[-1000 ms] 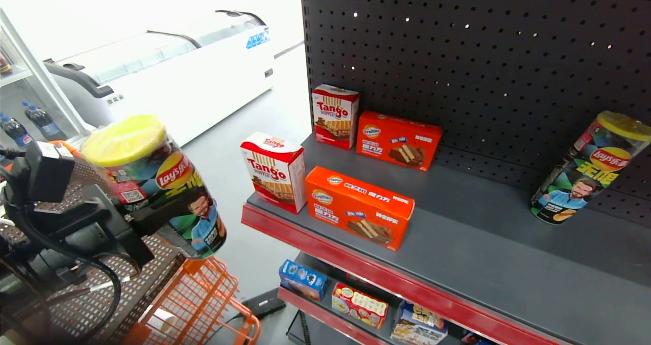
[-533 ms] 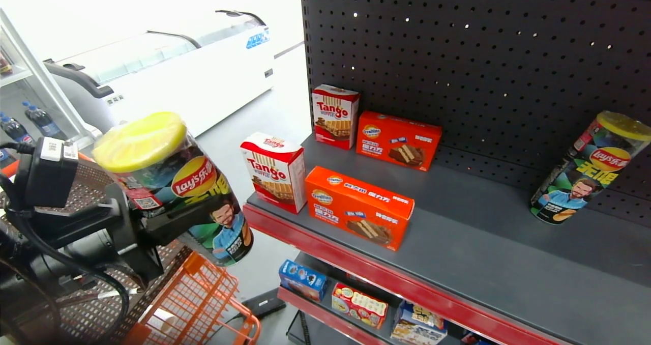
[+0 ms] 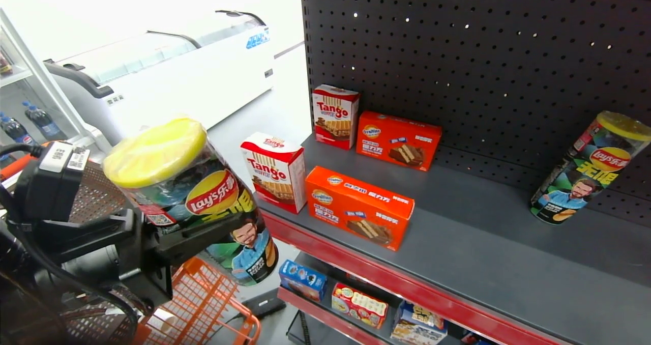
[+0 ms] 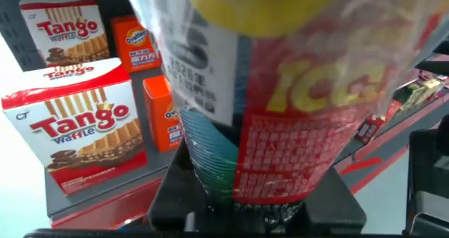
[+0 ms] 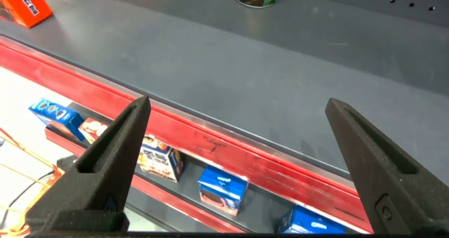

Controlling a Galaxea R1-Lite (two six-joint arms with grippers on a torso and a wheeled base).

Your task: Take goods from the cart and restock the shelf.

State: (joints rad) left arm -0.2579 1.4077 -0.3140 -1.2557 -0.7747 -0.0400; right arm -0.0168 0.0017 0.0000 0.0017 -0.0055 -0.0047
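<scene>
My left gripper (image 3: 175, 233) is shut on a chips can (image 3: 193, 197) with a yellow lid, held upright above the orange cart (image 3: 203, 304), just left of the shelf's (image 3: 457, 243) front corner. In the left wrist view the chips can (image 4: 287, 111) stands close before the camera, with wafer boxes behind it. A second chips can (image 3: 590, 169) stands in front of the pegboard at the shelf's right. My right gripper (image 5: 242, 168) is open, hovering in front of the shelf's red front edge (image 5: 231, 136).
Two red-and-white wafer boxes (image 3: 277, 172) (image 3: 334, 115) and two orange boxes (image 3: 361, 206) (image 3: 398, 139) stand on the shelf's left half. The grey shelf between them and the right can is bare. Lower shelves hold small boxes (image 3: 358, 304). A white freezer (image 3: 168, 75) stands behind.
My left gripper has carried the chips can to the right and slightly up, closer to the shelf's corner. The goods on the shelf have not moved.
</scene>
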